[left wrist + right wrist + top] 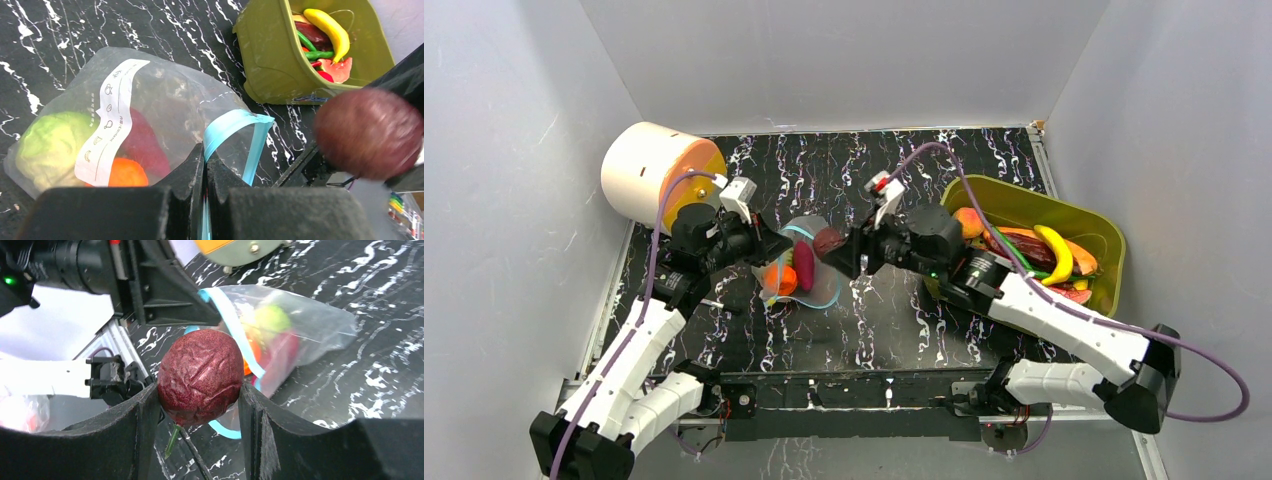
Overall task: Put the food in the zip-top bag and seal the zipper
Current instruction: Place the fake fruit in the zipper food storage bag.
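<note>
— Anything legible?
— Nothing. The bag (165, 100) has a white strip (106, 125) with small icons and tiny print, too blurred to read.
— And the bin (265, 60)?
— A sticker (311, 98) at its near base, unreadable.

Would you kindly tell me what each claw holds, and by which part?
The left claw pinches the zip-top bag by its blue zipper strip; the right claw grips a wrinkled dark-red fruit across its middle.

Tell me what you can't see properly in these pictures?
- Left wrist view: the left claw covers the near edge of the bag; the red fruit is blurred.
- Top view: the right arm hides part of the bin, so its food can't be counted.
- Right wrist view: the red fruit hides some of the bag's mouth.
</note>
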`<state>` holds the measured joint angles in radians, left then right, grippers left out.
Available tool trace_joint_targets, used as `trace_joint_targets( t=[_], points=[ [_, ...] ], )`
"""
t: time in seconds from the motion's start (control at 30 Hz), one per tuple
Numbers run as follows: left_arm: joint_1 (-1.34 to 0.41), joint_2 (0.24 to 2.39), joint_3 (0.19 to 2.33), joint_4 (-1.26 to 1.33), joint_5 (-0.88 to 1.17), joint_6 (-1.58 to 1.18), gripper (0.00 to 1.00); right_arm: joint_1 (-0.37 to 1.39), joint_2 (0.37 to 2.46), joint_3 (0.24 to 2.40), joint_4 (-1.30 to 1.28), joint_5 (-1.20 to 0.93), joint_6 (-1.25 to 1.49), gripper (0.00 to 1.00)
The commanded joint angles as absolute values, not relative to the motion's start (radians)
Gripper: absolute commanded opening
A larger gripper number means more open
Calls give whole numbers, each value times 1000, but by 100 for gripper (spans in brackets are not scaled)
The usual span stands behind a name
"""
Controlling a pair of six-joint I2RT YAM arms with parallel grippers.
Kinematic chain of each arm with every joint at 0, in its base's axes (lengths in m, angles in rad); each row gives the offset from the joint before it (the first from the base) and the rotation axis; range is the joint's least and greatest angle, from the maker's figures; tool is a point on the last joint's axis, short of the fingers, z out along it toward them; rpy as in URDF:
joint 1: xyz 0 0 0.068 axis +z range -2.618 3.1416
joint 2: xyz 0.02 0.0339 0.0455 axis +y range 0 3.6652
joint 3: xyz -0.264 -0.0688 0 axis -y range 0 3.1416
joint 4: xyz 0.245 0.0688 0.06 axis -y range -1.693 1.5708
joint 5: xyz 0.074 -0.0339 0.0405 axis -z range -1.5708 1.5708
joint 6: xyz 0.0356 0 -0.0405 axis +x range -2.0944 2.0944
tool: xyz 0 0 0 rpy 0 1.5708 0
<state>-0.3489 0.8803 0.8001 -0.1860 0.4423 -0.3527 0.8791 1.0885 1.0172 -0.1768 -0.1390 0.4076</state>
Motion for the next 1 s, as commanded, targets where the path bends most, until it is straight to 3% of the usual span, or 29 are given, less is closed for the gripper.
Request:
trace_joint_targets(
  t=[0.0, 0.63, 0.8, 0.97],
  points=[
    [-350, 885, 819, -149, 513, -409, 0, 930, 1163, 1026, -40, -147, 352, 39],
    [-351, 824, 775, -88, 581, -523, 0, 971, 1381, 1017, 73, 107, 209, 46],
    [-351, 814, 758, -74, 576, -555, 0, 970, 1457, 987, 220, 118, 92, 46],
    [-350, 802, 741, -51, 574, -587, 0, 971, 1473, 978, 344, 109, 91, 54]
  ],
)
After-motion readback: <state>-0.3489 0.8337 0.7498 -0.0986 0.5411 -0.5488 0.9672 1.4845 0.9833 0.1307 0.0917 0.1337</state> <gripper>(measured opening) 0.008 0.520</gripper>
